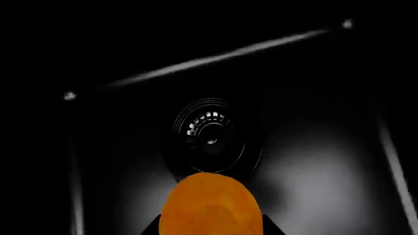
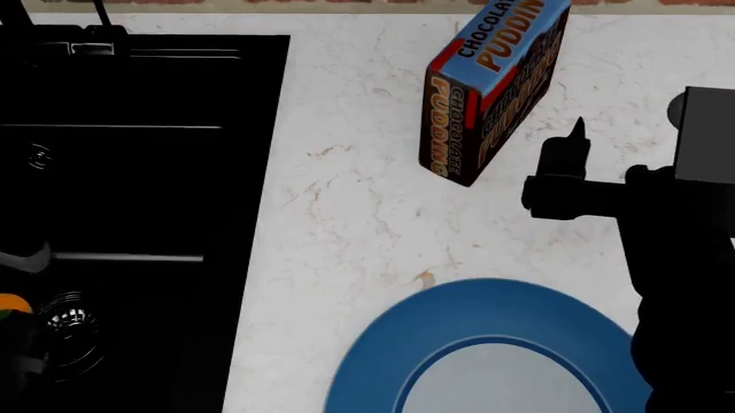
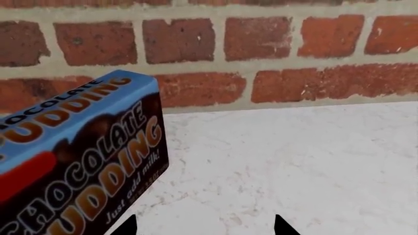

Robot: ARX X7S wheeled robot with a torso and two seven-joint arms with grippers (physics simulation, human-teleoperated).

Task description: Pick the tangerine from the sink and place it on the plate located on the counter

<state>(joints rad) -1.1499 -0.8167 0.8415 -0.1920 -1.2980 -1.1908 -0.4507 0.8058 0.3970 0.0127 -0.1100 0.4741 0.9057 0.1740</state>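
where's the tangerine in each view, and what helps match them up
Left wrist view: the tangerine fills the lower middle, just below the round drain.
Head view: only a sliver of it shows at the far left edge, in the sink, beside the drain.
Right wrist view: not in it.
Shared landmark: the drain, in the left wrist and head views.

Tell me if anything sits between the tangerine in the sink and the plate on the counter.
Nothing visible does. The tangerine is low in the sink by the drain. The counter between sink and plate looks bare; the pudding box stands farther back, off that line.
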